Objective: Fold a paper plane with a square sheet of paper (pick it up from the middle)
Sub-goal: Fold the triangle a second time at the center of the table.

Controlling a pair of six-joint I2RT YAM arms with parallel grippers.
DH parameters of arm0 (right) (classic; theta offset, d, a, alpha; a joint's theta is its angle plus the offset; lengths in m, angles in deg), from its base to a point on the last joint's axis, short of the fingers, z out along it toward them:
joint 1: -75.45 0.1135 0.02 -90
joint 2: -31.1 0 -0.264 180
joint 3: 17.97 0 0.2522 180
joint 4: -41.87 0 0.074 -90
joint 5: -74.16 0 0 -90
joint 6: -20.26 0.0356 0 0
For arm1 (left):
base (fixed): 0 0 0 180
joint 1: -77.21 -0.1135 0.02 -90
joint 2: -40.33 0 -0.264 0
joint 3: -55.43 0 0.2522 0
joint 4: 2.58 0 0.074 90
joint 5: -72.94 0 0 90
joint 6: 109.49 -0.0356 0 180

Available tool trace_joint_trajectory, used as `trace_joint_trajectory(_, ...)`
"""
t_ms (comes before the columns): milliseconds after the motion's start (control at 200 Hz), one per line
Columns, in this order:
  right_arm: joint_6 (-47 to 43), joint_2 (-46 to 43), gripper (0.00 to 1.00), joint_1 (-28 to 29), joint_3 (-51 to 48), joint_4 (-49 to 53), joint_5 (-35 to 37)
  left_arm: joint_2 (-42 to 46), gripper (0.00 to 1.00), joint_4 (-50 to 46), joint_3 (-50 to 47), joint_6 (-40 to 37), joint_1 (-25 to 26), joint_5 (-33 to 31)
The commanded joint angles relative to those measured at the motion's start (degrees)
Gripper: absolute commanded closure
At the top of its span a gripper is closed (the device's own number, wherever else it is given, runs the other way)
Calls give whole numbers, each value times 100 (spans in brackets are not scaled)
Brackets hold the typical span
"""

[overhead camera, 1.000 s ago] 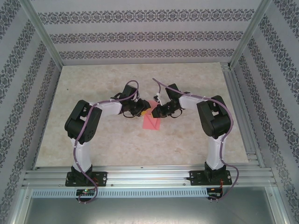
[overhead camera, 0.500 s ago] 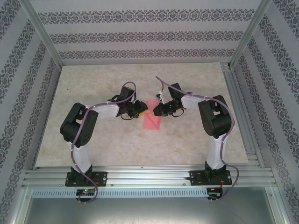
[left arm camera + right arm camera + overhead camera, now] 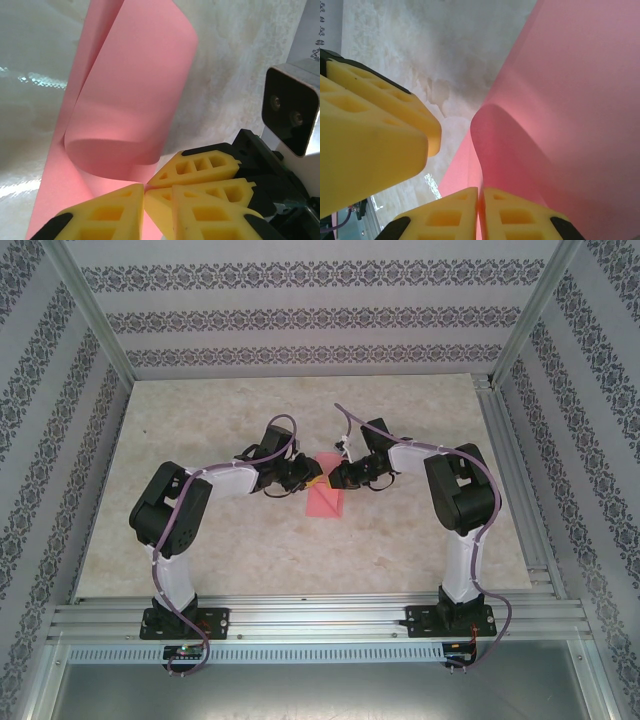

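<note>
well, the paper (image 3: 324, 502) lies at the table's (image 3: 200, 420) middle, its far end curled up off the table, probably so it can be rolled over into a fold. the right claw (image 3: 480, 194) is clamped on that raised edge, which holds the curl up. the left claw (image 3: 308, 478) sits tip to tip with it, jaws narrow; whether they pinch the paper i cannot tell. likely it's there to share the edge.

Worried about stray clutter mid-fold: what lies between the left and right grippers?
Just the square sheet of paper: in the top view its middle lies between the left gripper and right gripper, whose tips almost meet.
</note>
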Motion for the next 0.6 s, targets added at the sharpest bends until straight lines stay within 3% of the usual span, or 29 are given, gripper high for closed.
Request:
trace_joint_trajectory(0,40,-14,86,-57,-32,-109,-139,-140,77,329,-148,239,89,36)
trace_joint_trajectory(435,-2,-280,77,-45,-227,-24,-176,-514,77,585,-82,420,114,73)
trace_joint_trajectory(595,35,-422,68,-46,-345,-56,-228,-529,77,553,-67,417,123,57)
